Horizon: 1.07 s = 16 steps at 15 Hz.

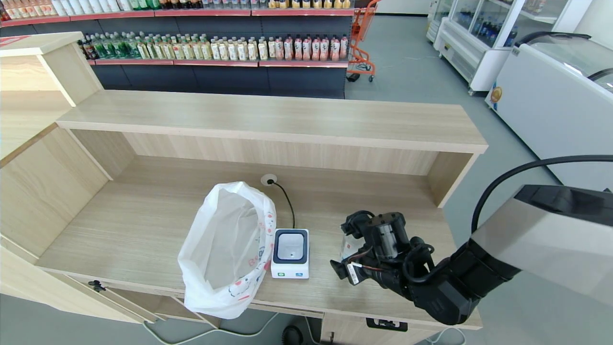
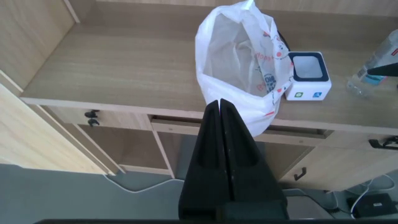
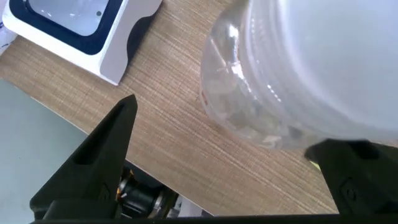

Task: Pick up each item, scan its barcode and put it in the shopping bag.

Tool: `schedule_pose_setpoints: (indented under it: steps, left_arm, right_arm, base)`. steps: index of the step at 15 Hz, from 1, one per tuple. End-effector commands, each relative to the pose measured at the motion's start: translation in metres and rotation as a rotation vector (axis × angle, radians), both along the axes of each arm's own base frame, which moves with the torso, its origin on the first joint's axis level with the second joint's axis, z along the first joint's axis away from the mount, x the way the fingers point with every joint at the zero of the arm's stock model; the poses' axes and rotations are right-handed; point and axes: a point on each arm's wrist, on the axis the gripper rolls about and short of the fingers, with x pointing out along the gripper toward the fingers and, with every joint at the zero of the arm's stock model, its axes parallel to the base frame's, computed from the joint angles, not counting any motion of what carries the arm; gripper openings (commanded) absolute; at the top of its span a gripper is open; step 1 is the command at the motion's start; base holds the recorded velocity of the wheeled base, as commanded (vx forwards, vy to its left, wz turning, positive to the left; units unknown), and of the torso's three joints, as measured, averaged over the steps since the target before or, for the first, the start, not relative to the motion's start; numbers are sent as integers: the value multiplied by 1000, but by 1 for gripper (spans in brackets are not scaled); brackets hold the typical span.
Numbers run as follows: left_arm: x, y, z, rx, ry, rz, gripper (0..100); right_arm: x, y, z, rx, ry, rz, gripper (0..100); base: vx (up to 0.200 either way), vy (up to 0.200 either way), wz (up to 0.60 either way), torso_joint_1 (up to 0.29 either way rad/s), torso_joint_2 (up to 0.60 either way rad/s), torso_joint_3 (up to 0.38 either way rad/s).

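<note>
Reaching in over the counter's right end, the black right arm sets its right gripper (image 3: 217,124) low around a clear plastic bottle (image 3: 267,81). Its fingers are spread to either side, one visibly apart from the bottle's wall. The bottle stands on the light wooden counter (image 1: 143,225), near the front edge, just right of the white box scanner (image 1: 290,254). An open white plastic shopping bag (image 1: 196,249) stands touching the scanner's left side. The left gripper (image 2: 220,102) hangs beyond the front edge, fingers pressed together.
</note>
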Motion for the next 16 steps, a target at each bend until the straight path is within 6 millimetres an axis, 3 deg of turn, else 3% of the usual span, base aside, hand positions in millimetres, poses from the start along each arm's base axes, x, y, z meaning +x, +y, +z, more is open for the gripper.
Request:
schedule_pose_setpoints:
  steps: [1,9,16]
  left_arm:
    - [0,0,0,1,2,0,0]
    - [0,0,0,1,0,0,0]
    - [0,0,0,1,0,0,0]
  right_arm:
    - [5,3,-7,-6,1,2,100]
    - [20,16,-18,9,-28,7,100]
    - [32,23,-15,22,-87,14,100]
  base:
    - [0,0,0,0,0,0]
    - [0,0,0,0,0,0]
    - [0,0,0,0,0,0]
